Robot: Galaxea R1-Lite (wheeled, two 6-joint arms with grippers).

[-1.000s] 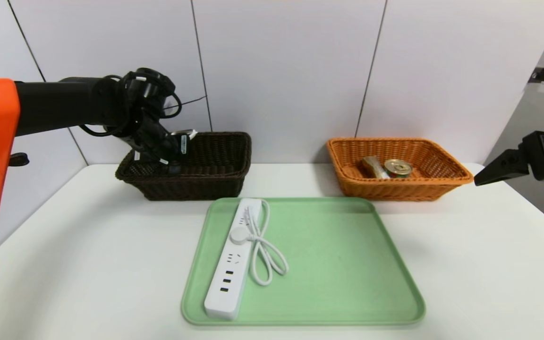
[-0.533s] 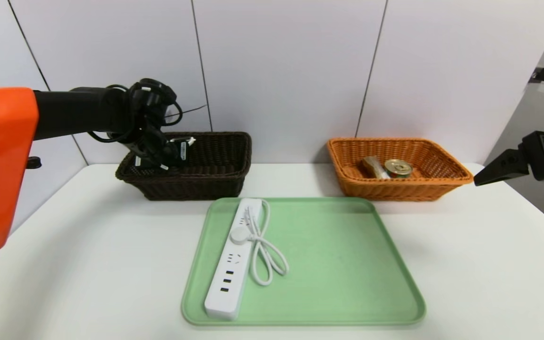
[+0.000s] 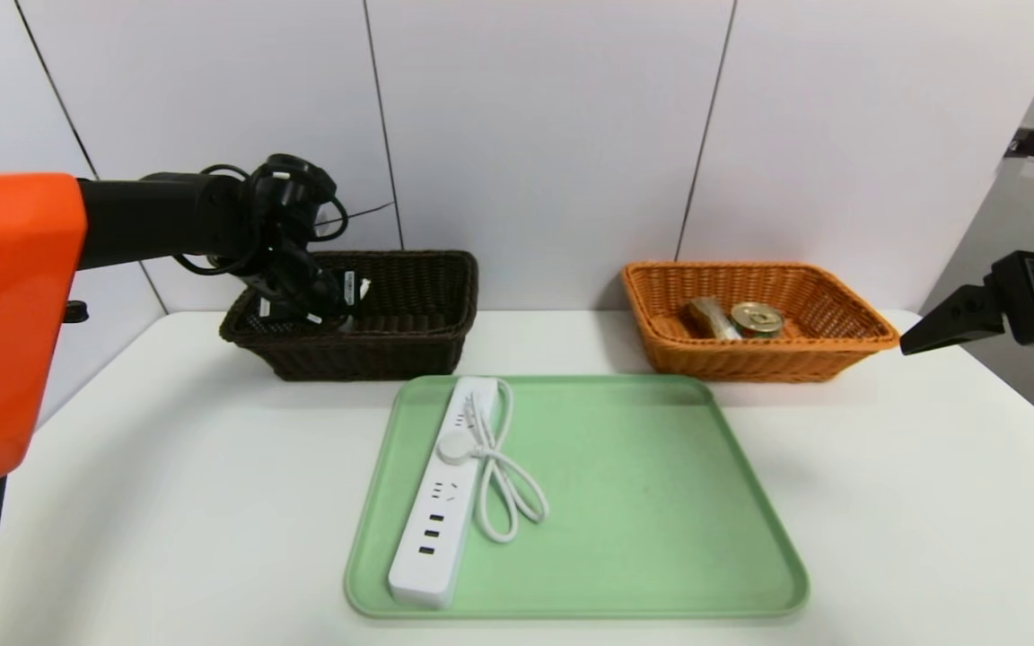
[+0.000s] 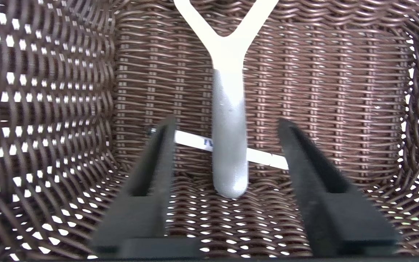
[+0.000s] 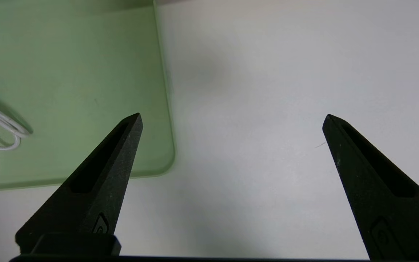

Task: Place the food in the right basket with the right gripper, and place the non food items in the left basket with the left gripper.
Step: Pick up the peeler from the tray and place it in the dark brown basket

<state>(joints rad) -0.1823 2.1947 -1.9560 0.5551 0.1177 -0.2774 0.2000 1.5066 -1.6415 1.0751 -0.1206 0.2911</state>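
With the left gripper (image 4: 227,145)'s jaws spread inside the dark basket (image 3: 346,354), the power strip (image 3: 432,529) lies nearer the robot, lengthwise front-to-back on the tray (image 3: 643,615).

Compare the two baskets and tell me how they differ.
The left basket is dark brown; the right basket is orange-brown. The left basket has the left gripper in it, fingers apart; the right basket has no gripper in it, just a can and a packet. Both are woven.
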